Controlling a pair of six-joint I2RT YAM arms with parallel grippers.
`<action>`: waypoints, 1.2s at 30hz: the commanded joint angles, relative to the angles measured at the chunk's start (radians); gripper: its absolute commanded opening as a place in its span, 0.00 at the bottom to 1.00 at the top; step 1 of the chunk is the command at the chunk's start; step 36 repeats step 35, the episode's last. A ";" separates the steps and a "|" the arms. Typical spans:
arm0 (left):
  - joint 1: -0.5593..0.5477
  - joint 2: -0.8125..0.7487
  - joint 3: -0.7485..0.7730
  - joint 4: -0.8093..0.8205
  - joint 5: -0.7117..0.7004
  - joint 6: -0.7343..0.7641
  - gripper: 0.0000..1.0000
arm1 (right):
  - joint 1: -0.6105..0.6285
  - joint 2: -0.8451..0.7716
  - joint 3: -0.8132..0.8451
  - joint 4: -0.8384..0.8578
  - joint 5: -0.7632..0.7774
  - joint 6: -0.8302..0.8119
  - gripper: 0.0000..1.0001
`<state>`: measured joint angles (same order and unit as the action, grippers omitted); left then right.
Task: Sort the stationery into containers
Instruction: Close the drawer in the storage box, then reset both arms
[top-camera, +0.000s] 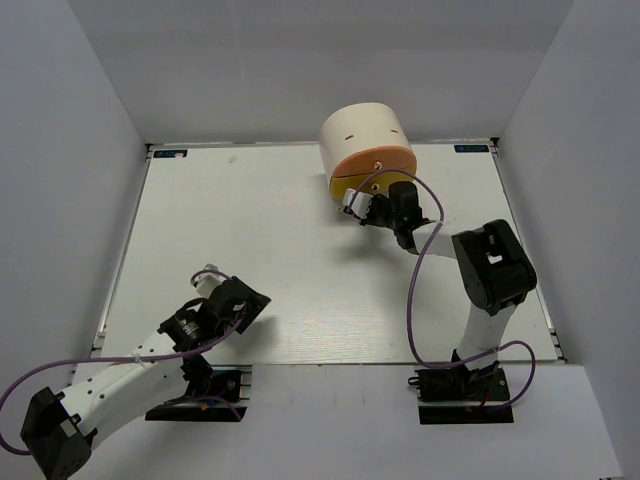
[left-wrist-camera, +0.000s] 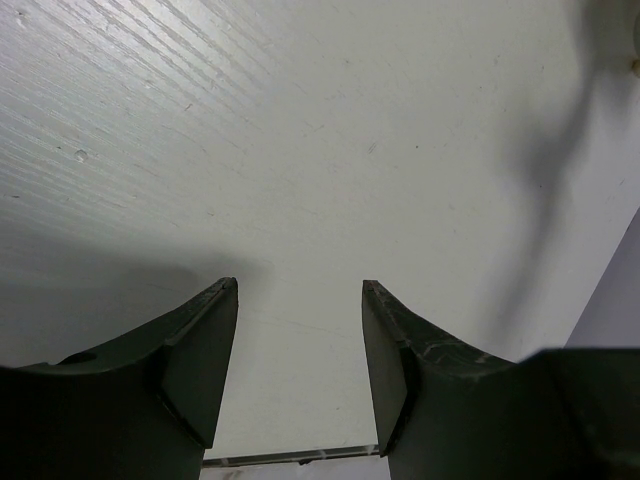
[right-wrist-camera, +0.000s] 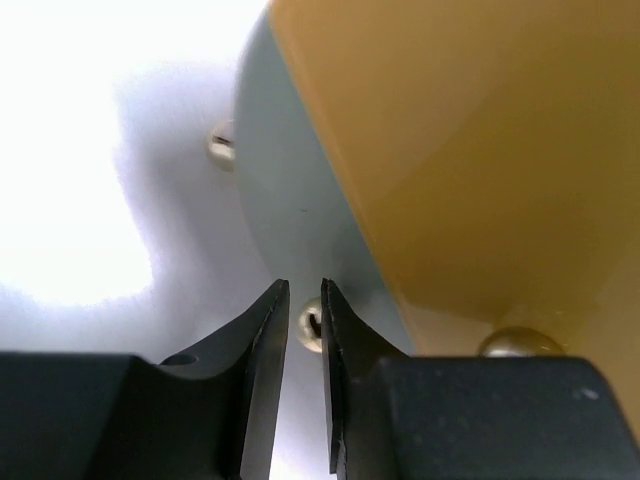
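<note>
The right gripper (right-wrist-camera: 304, 288) is at the grey part below the yellow drawer (top-camera: 342, 186) of the cream desk unit (top-camera: 360, 128), which stands at the tabletop's far edge. Its fingers are nearly pressed together around a small knob (right-wrist-camera: 312, 325), but whether they grip it cannot be told. A loose pinch could slip off, or a pull could drag the whole unit. The left gripper (left-wrist-camera: 299, 287) is spread and empty. There is one orange drawer (top-camera: 375, 160) and one yellow; no stationery shows.

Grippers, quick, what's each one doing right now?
Left gripper: open, holding nothing.
Right gripper: starting to open at a small knob.
</note>
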<state>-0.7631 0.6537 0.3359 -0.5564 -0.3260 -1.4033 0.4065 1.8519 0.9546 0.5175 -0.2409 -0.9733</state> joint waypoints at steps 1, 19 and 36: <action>-0.002 0.000 0.034 0.009 0.002 0.009 0.63 | -0.009 -0.106 0.001 -0.065 -0.132 0.039 0.26; -0.002 0.285 0.270 0.474 0.277 0.549 0.75 | -0.034 -0.395 0.286 -0.864 0.221 0.907 0.90; -0.002 0.402 0.437 0.509 0.243 0.653 1.00 | -0.041 -0.720 0.003 -0.737 0.236 0.838 0.90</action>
